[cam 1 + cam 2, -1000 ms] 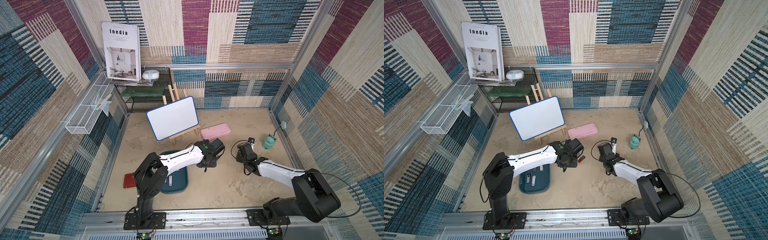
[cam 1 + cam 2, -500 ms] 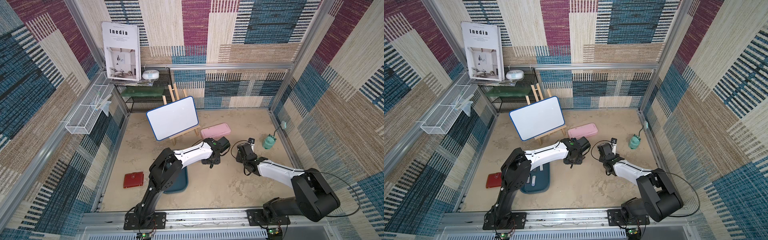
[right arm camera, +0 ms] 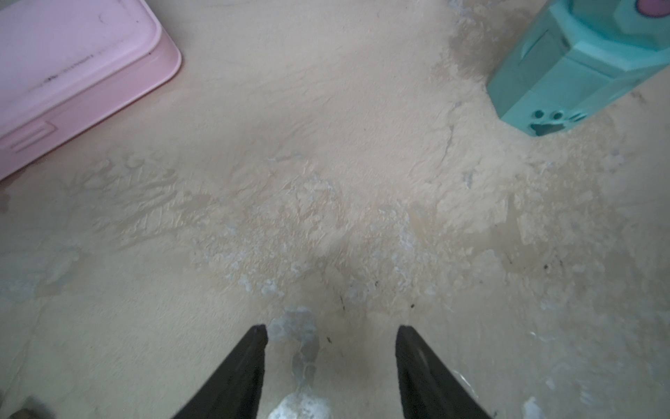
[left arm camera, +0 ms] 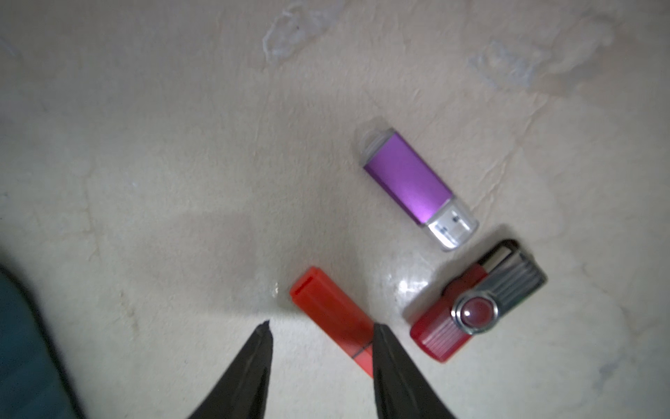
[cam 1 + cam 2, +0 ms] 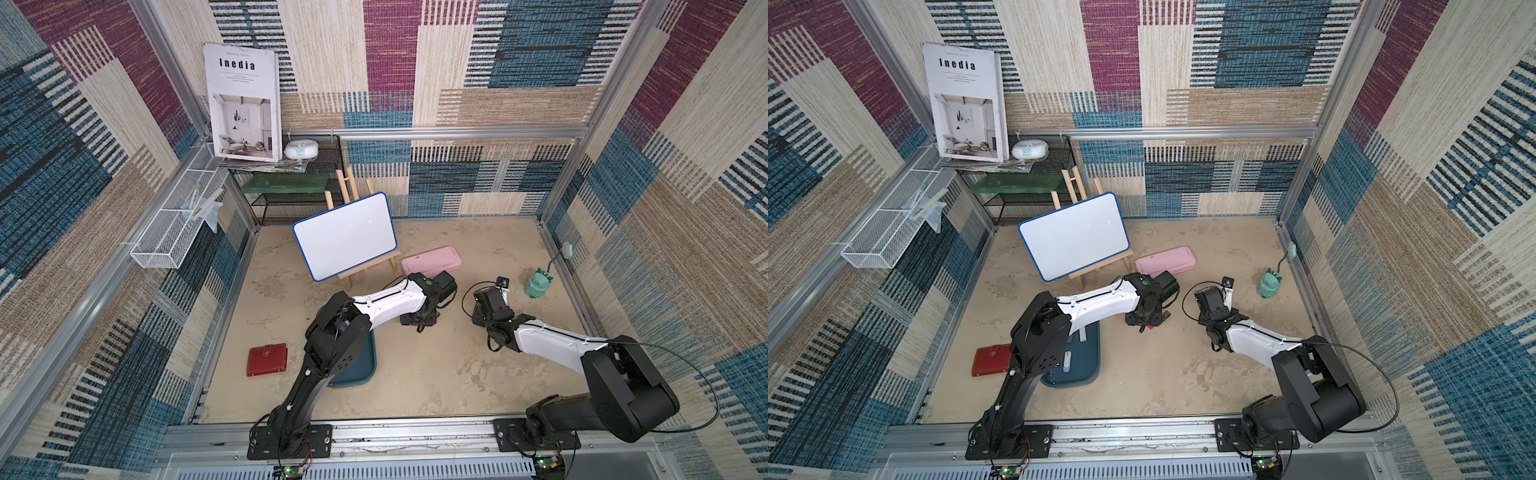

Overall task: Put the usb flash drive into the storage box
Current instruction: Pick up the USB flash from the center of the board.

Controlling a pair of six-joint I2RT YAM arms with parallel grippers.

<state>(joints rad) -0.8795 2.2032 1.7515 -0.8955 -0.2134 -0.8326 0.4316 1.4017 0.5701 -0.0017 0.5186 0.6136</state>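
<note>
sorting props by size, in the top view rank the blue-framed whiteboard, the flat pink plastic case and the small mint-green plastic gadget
Largest to smallest:
1. blue-framed whiteboard
2. flat pink plastic case, partly behind the arm
3. small mint-green plastic gadget

**Surface rundown**

Tabletop (image 3: 326, 181) looks rough, matt, patchy like plaster. Purple flash drive (image 4: 409, 181) has a satin metal sheen, clear plastic cap (image 4: 453, 226). Swivel drive (image 4: 435, 337): ribbed red plastic, shiny metal clip (image 4: 515, 279). Orange drive (image 4: 333, 315) is smooth plastic. Pink case (image 3: 72, 65) is smooth, scuffed plastic, storage box (image 5: 1090, 370) smooth plastic too. Walls (image 5: 498, 124) look like woven cloth.
</note>
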